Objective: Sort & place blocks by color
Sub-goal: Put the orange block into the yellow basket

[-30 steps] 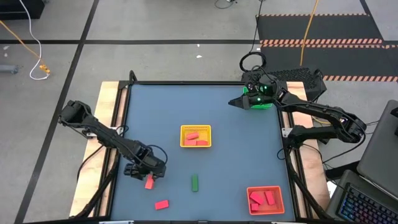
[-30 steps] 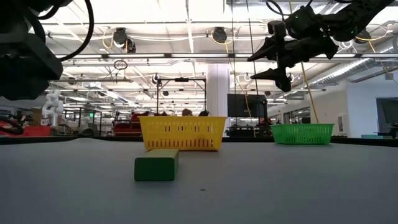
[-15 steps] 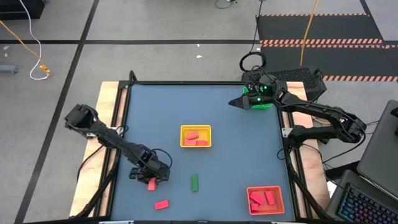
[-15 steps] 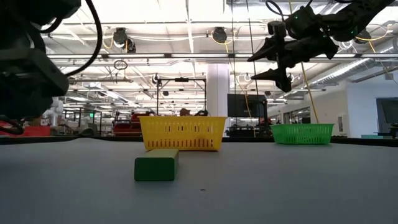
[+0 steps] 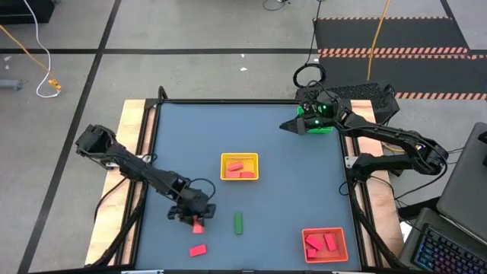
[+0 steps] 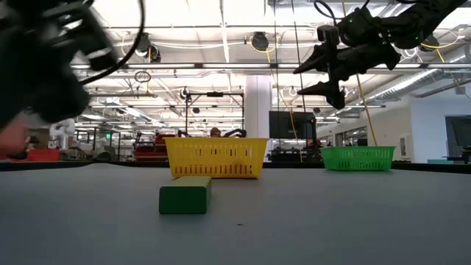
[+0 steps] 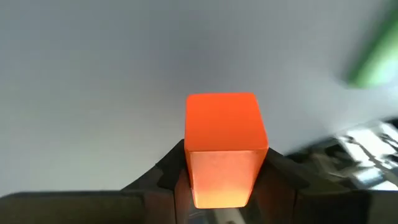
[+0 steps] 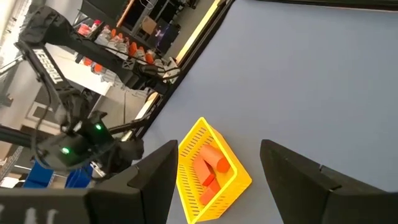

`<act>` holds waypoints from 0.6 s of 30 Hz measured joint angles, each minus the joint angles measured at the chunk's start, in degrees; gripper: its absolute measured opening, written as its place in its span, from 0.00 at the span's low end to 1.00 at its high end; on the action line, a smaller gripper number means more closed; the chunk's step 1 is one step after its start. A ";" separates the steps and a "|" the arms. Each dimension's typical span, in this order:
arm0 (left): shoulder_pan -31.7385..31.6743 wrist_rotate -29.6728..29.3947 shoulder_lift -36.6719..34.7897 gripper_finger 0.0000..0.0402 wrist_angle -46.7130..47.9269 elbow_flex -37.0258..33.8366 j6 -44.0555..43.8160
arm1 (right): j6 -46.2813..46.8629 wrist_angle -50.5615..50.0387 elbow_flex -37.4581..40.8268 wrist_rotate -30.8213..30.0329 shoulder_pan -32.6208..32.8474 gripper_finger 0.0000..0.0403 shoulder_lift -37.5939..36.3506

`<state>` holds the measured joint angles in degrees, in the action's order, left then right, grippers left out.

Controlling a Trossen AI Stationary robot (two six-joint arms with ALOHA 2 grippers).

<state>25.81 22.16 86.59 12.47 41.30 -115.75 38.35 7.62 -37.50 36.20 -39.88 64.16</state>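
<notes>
Left wrist view shows the left gripper (image 7: pixel 227 186) with its fingers (image 7: pixel 165 177) pinching an orange-red block (image 7: pixel 225 146), held near the counter's (image 5: pixel 183 137) front-left part. A green block (image 5: pixel 238 222) lies just beside it, a red block (image 5: pixel 198 250) nearer the front edge. The right gripper (image 5: pixel 293 125) hangs over the green tray (image 6: pixel 358 157), fingers spread.

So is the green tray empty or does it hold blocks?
Cannot tell: the right end effector hangs over the green tray, hiding its inside.
</notes>
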 joint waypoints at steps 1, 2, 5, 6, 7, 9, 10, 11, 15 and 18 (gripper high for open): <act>-0.96 -0.97 -0.74 0.33 -0.27 0.50 1.19 | 0.02 -0.24 0.00 -0.02 0.00 0.55 0.00; -2.09 -1.83 -1.52 0.33 -0.01 0.97 2.53 | 0.10 -0.30 0.00 -0.02 0.00 0.55 0.00; -6.35 -4.81 -2.99 0.33 2.06 3.51 8.69 | 0.15 -0.13 0.00 -0.09 0.00 0.55 0.00; -7.94 -5.70 -3.14 0.33 2.70 4.48 11.32 | 0.15 -0.16 0.00 -0.25 0.00 0.55 0.00; -9.61 -6.28 -3.20 0.33 3.38 5.58 13.93 | 0.14 -0.15 0.00 -0.67 0.00 0.55 0.00; -13.04 -7.63 -3.18 0.33 4.22 8.07 20.01 | 0.28 -0.33 0.00 -1.82 0.00 0.55 0.00; -14.93 -8.06 -3.18 0.33 4.37 9.29 23.34 | 0.64 -0.27 0.00 -1.98 0.00 0.55 0.00; -16.92 -8.57 -3.20 0.33 4.51 10.55 26.43 | 1.34 -0.17 0.00 -1.98 -0.02 0.55 0.00; -25.39 -11.09 -3.20 0.33 9.11 16.84 40.38 | 5.40 -0.13 0.00 -2.07 -0.04 0.55 0.00; -31.10 -14.23 -2.64 0.33 15.35 22.24 51.84 | 5.78 -0.21 0.00 -3.40 0.01 0.55 0.00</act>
<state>-5.29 7.93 83.95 27.83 63.55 -63.91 44.13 7.41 -37.50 32.80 -39.87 64.16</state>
